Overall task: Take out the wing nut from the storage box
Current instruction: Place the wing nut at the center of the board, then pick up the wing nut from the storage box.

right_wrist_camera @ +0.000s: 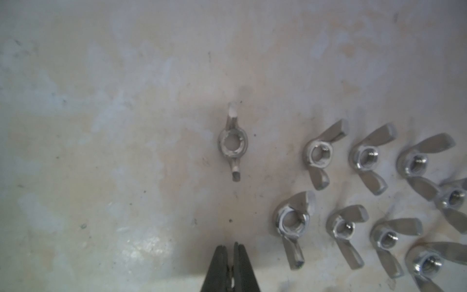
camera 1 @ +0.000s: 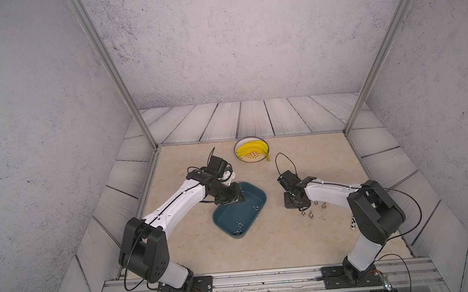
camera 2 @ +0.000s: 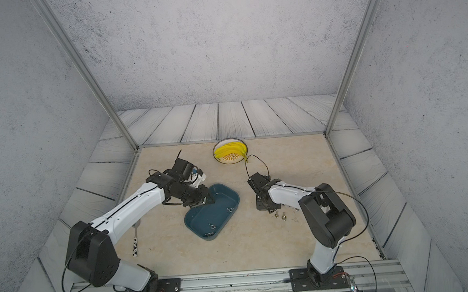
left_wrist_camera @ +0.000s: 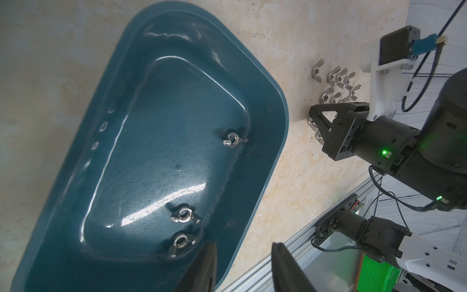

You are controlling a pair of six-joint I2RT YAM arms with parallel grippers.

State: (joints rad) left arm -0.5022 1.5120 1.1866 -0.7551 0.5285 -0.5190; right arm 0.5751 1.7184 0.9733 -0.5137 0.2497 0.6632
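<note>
Top views, beige tabletop (camera 1: 289, 233), grey walls (camera 1: 234, 39), left end effector (left_wrist_camera: 243, 252) spread, right end effector (right_wrist_camera: 233, 246) pressed together

White-shelled arms (camera 1: 175, 204) with black joints (camera 1: 147, 251) and looping black cables (camera 1: 276, 162).

Both top views are bright, sharp and evenly lit from above. The metal posts (camera 1: 115, 76) lean toward the upper corners of the frame. The arms (camera 1: 175, 207) throw only soft shadows on the bench (camera 1: 290, 247). In the left wrist view white glare streaks lie on the glossy storage box (left_wrist_camera: 177, 113). The right wrist view is dimmer and hazy; the wing nuts (right_wrist_camera: 316, 154) look soft, the right pincer (right_wrist_camera: 232, 249) a dark blur.
</note>
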